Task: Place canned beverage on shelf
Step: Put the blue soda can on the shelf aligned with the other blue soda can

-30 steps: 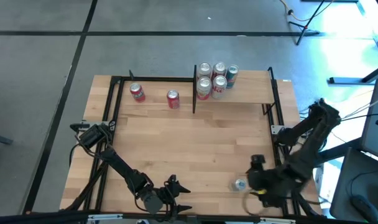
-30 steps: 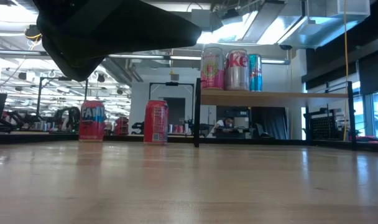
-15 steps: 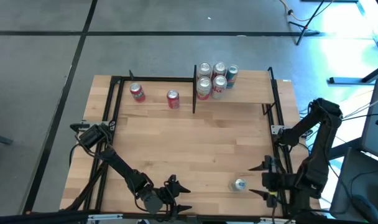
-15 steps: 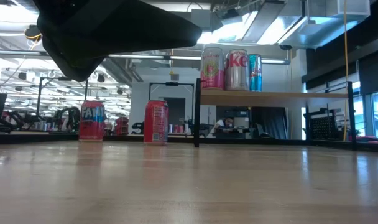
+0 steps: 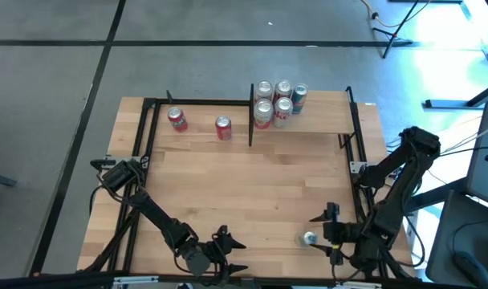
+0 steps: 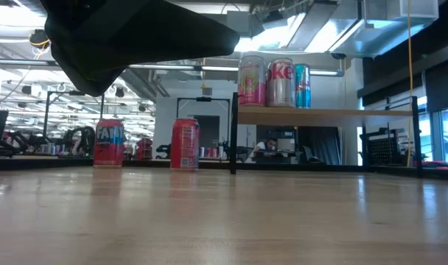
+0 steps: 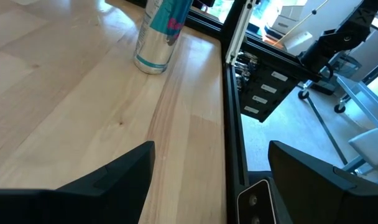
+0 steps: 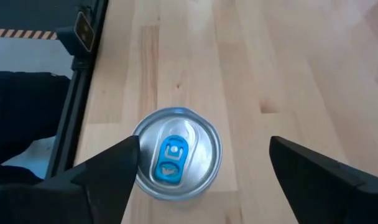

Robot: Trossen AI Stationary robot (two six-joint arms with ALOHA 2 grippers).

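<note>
Right tool (image 5: 323,233) spread wide beside upright silver can with blue tab (image 5: 309,238), gripping nothing. Left tool (image 5: 230,255) open, empty, idle at tabletop's (image 5: 252,185) near edge.

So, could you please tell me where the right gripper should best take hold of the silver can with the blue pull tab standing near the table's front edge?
Probably around the side wall of the silver blue-tabbed can, from above. It stands upright, and the right gripper hangs open over it, fingers on either side.
</note>
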